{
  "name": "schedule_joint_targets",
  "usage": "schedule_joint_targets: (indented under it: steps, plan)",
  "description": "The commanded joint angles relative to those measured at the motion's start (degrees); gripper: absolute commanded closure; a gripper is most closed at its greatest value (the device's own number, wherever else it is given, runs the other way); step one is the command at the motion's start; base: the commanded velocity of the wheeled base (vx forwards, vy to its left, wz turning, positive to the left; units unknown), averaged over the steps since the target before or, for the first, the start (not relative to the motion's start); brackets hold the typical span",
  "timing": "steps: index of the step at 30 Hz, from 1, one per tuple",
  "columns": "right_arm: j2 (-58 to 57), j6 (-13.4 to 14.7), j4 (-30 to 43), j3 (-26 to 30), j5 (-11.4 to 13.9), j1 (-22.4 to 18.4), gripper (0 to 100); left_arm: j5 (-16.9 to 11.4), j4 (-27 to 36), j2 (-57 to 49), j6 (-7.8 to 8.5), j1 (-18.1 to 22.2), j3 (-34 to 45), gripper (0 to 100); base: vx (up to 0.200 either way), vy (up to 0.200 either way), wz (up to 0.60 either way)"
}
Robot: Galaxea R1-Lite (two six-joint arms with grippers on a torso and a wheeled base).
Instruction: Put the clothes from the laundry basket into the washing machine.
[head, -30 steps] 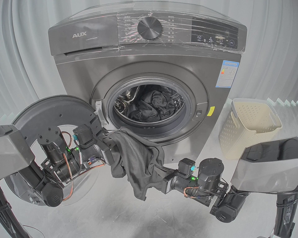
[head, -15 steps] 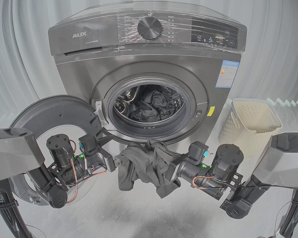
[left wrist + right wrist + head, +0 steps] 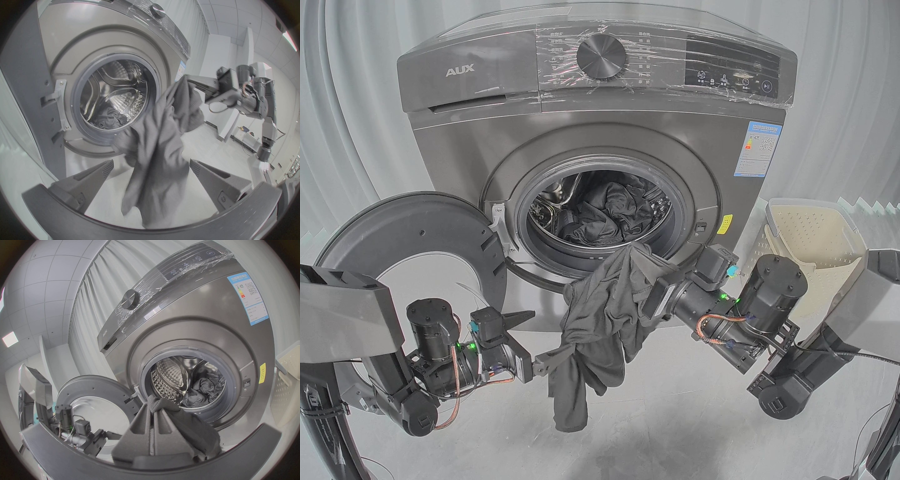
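Garment [image 3: 600, 306] over grey floor [image 3: 687, 431] — curtain [image 3: 344, 125] behind washing machine [image 3: 487, 144].

Charcoal garment [image 3: 604, 306], metallic grey washing machine [image 3: 487, 144], cream perforated laundry basket [image 3: 804, 232].

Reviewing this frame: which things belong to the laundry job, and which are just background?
Job: dark garment, pinched in the right gripper; left gripper, open; washing machine, door open; clothes inside it; laundry basket.
Background: curtain; floor.
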Motion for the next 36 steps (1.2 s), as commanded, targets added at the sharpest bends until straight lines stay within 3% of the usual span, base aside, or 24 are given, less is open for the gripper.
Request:
schedule_joint_targets:
  steps: [1, 4, 8, 24, 31, 34, 35, 36]
  plan:
    - [-0.2, 0.0, 0.6, -1.2, -0.5, -1.0, 100, -1.8, 0.0, 0.6, 1.14, 0.3, 2.3, 0, 0.000, 0.000, 0.00]
    - [-0.1, 0.0, 0.9, -1.3, -0.6, -0.9, 100, -3.0, 0.0, 0.3, 2.20, 0.5, 3.3, 0, 0.000, 0.000, 0.00]
    - [0.0, 0.0, 0.9, -1.6, -0.7, -0.8, 100, -3.1, -0.1, -0.2, 2.28, 0.7, 3.5, 0, 0.000, 0.000, 0.00]
    - [-0.1, -0.2, 0.9, 1.3, -0.5, 1.5, 100, -2.3, 0.0, -1.9, 1.49, -0.3, -5.1, 0, 0.000, 0.000, 0.00]
    - [0.0, -0.1, 1.0, -0.8, -0.8, 1.6, 100, -2.5, 0.0, -2.5, 1.49, -3.3, -2.9, 0, 0.000, 0.000, 0.00]
    - [0.1, -0.1, 1.1, -1.7, -1.3, 1.5, 100, -2.4, 0.0, -2.4, 1.67, -3.9, -2.8, 0, 0.000, 0.000, 0.00]
    - [0.2, -0.1, 2.6, -4.1, -3.7, 1.6, 100, -2.2, 0.0, -2.2, 1.58, -4.8, -3.0, 0, 0.000, 0.000, 0.00]
    - [0.1, 0.0, 3.8, -4.8, -4.3, 1.7, 100, -2.2, 0.0, -2.1, 1.49, -4.9, -3.2, 0, 0.000, 0.000, 0.00]
